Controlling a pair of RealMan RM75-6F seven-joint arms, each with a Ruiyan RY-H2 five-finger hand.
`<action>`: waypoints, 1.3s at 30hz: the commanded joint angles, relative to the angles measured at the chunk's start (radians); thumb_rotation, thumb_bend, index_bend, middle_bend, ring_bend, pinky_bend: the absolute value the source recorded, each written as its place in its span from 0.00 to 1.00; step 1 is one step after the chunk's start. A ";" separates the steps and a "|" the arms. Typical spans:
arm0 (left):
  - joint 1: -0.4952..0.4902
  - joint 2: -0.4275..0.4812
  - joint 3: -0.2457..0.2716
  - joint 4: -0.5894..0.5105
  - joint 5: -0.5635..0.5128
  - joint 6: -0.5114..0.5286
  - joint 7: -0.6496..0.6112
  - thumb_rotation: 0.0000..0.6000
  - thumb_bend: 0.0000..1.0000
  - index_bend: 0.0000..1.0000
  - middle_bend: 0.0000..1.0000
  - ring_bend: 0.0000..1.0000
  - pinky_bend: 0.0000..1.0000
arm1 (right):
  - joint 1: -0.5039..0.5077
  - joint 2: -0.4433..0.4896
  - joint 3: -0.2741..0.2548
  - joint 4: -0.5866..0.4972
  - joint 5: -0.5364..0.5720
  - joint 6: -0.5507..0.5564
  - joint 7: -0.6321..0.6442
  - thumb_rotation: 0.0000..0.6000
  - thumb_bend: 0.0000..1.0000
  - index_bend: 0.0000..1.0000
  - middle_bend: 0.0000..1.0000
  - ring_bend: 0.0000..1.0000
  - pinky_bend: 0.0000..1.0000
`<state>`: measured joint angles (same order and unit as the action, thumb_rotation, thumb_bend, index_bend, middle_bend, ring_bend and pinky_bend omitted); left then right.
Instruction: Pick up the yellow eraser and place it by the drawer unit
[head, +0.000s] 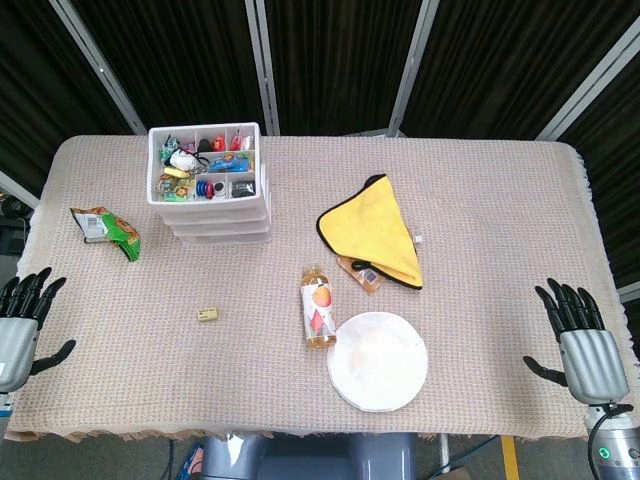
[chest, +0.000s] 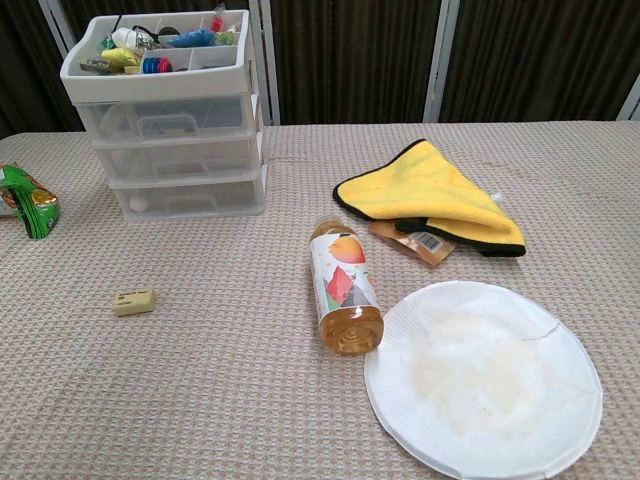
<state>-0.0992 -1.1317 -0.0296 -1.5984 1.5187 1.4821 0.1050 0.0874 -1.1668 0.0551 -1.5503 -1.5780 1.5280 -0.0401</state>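
the left hand (head: 22, 318) is open and holds nothing; it should reach right, straight down over the small yellow eraser (head: 208, 314), pinching gently.

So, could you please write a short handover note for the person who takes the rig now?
Left hand: open, holds nothing, at the table's left edge.
Right hand: open, holds nothing, at the right edge.
Yellow eraser: lies on the cloth in front of the drawer unit, clearly apart from it, left of the lying bottle.
Done: nothing yet; the eraser is untouched.
Left: pick up the eraser and set it by the drawer unit. The left hand seems nearer.
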 joint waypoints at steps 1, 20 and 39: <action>-0.001 0.002 0.001 -0.004 -0.003 -0.004 0.000 1.00 0.24 0.09 0.00 0.00 0.00 | 0.000 0.000 -0.001 0.001 0.000 -0.001 -0.001 1.00 0.00 0.06 0.00 0.00 0.00; -0.004 0.006 0.001 -0.004 -0.010 -0.015 -0.009 1.00 0.24 0.09 0.00 0.00 0.00 | 0.001 0.000 0.002 -0.011 0.014 -0.009 -0.005 1.00 0.00 0.07 0.00 0.00 0.00; -0.005 0.011 -0.006 -0.045 -0.041 -0.029 -0.009 1.00 0.32 0.07 0.00 0.00 0.01 | 0.000 0.001 0.002 -0.012 0.016 -0.010 0.003 1.00 0.00 0.07 0.00 0.00 0.00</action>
<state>-0.1015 -1.1229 -0.0326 -1.6331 1.4862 1.4611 0.1035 0.0870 -1.1653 0.0568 -1.5626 -1.5621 1.5180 -0.0370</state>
